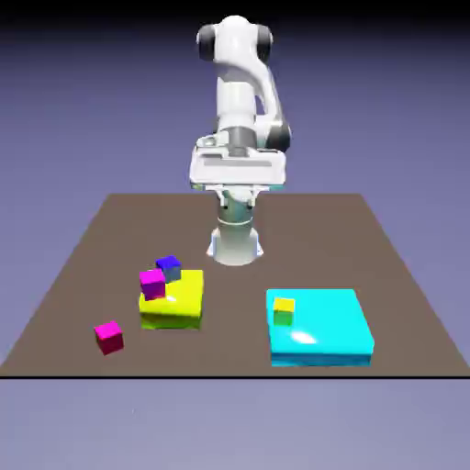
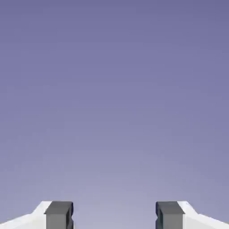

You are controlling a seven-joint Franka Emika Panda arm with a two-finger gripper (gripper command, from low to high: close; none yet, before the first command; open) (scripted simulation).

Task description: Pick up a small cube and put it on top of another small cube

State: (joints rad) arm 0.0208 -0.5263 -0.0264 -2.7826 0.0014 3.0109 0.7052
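4 small cubes in view, crimson-pink cube (image 1: 109, 338) near desk's (image 1: 235, 340) front-left corner, gripper (image 2: 114, 214) spread, pinching nothing.

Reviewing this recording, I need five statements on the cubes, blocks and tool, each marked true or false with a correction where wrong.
1. The tool is open, with nothing between its fingertips. True.
2. The crimson-pink cube sits on top of the cyan block. False: the crimson-pink cube rests on the table.
3. A yellow cube is on the cyan block. True.
4. The cyan block is at the exterior view's left. False: it is at the exterior view's right.
5. In the exterior view, the purplish-magenta cube appears nearer the yellow-green block than the crimson-pink cube does. True.
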